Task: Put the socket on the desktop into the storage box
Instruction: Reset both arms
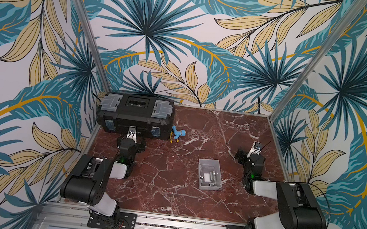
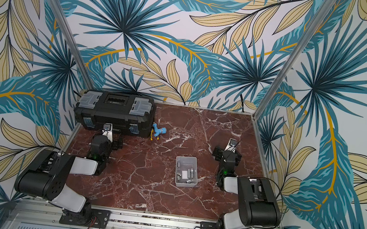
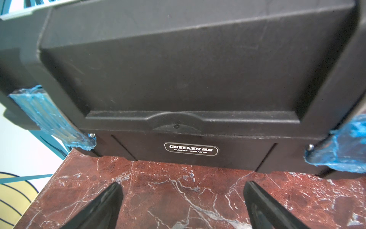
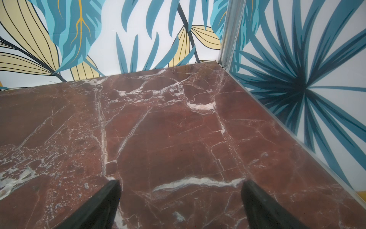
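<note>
The left hand [image 3: 181,187] and right hand [image 4: 180,184] were held open, empty, over the surface [image 1: 168,189]; sockets [image 1: 212,173] were seen inside the storage box [image 1: 209,186].

An oval badge [image 3: 191,148] on the front of the black toolbox [image 3: 178,69] reads "GREENER", followed by two Chinese characters, with "QUALITY GARANTIE" beneath. No other legible text.

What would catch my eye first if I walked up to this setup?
The loud palm-leaf wallpaper covering every wall, above the red-brown marble desktop. Then the big black toolbox in the far left corner with a small blue toy beside it, and the pale grey storage box just right of centre holding small metal sockets. The left gripper faces the toolbox, the right gripper bare marble, both open.
</note>
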### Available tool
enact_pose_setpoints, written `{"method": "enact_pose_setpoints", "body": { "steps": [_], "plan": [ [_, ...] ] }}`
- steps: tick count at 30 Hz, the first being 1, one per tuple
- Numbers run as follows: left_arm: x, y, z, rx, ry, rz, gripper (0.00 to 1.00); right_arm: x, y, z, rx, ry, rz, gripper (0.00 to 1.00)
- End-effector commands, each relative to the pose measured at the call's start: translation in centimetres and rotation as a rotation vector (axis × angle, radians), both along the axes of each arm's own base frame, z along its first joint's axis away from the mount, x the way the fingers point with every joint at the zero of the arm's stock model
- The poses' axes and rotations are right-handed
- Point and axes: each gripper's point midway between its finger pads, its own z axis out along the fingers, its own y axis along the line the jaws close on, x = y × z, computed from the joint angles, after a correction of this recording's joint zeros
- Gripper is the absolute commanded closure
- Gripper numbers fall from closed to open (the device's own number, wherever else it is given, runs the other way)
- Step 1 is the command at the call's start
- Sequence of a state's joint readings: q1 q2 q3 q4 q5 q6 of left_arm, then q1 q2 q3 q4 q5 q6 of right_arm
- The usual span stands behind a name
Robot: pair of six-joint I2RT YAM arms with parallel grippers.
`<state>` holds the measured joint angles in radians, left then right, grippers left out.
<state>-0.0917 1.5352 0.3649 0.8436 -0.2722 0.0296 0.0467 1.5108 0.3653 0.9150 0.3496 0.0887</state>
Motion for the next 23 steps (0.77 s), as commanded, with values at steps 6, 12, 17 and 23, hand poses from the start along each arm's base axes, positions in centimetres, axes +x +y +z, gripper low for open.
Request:
{"method": "enact_pose_setpoints", "body": {
  "steps": [6,12,17,23],
  "plan": [
    [0.92,-0.27,1.72,0.002,-0.043,-0.008,0.0,0.28,0.24,0.56,-0.007,-0.01,0.011,0.0],
    [0.91,-0.27,1.74,0.002,-0.043,-0.008,0.0,0.25,0.24,0.51,-0.007,-0.009,0.011,0.0],
    [0.92,-0.26,1.74,0.002,-0.044,-0.008,0.0,0.39,0.26,0.45,-0.008,-0.005,0.012,0.01],
    [0.92,-0.27,1.73,0.002,-0.043,-0.008,0.0,0.37,0.28,0.46,-0.008,-0.004,0.013,0.0]
  ]
}}
